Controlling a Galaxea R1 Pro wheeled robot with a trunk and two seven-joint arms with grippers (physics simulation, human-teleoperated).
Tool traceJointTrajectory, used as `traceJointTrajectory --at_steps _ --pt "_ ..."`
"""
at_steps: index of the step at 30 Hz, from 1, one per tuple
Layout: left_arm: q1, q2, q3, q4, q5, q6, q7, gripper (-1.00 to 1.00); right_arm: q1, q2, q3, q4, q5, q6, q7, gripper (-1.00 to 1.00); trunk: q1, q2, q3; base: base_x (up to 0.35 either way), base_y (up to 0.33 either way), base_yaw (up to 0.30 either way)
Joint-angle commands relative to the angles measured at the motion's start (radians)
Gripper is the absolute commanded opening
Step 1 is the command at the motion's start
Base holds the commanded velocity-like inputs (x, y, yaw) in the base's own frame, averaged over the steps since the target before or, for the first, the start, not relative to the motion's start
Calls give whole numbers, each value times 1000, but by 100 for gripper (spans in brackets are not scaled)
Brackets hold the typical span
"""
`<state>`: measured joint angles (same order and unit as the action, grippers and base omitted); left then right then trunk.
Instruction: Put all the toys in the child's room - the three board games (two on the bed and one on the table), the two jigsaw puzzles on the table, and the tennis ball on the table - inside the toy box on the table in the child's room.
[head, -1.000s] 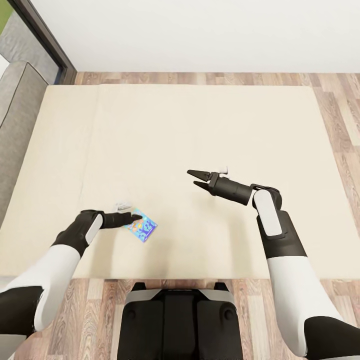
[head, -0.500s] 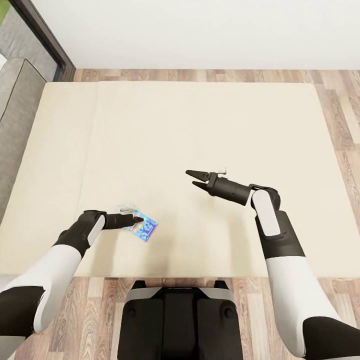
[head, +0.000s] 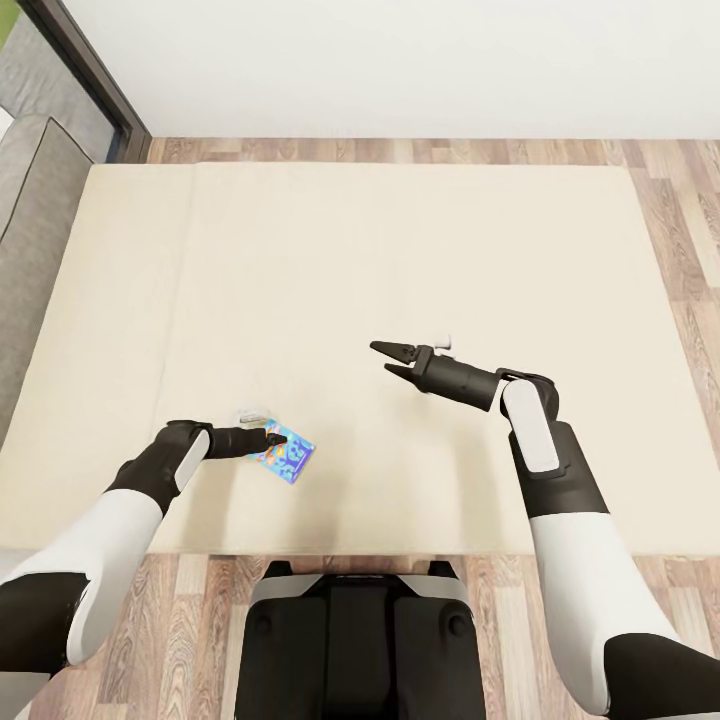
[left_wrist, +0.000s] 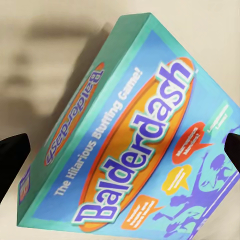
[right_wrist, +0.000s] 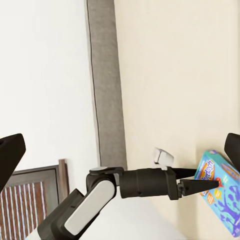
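Balderdash board game (head: 284, 452) lies flat on the cream bed (head: 400, 240), near the edge closest to the robot and toward its left side. In the head view the left gripper (head: 275, 437) has its fingertips right at the box's far-left edge, over its corner, so this arm is plainly the nearer one. The box sits skewed to the bed's edges, its long axis running diagonally away from the gripper. In the left wrist view the box lid (left_wrist: 150, 145) lies between the two dark fingertips (left_wrist: 11, 155), which stand wide apart at either side of it and are not closed on it. The left forearm reaches low and nearly level across the bed.

The right gripper (head: 392, 358) hovers well apart from the game, over the middle of the bed, jaws apart and empty, forearm pointing toward the robot's left. A grasp would likely need the left jaws to straddle the box's short width.
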<state>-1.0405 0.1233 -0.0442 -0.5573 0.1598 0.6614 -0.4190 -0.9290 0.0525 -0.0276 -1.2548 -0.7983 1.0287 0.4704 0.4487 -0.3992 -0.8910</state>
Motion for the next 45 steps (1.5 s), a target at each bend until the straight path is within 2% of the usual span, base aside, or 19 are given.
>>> traceJointTrajectory --at_steps 1,17,45 --pt "0 -2 -5 10 32 6 0 100 -1 1 -3 0 8 5 7 100 1 -1 -1 0 0 0" --pt "0 -2 -4 10 34 7 -1 100 -1 1 -3 -3 7 5 2 100 1 -1 -1 0 -114 0" --pt "0 -2 -5 10 35 8 -1 100 -1 1 -3 -8 4 5 1 100 1 -1 -1 -6 -29 0"
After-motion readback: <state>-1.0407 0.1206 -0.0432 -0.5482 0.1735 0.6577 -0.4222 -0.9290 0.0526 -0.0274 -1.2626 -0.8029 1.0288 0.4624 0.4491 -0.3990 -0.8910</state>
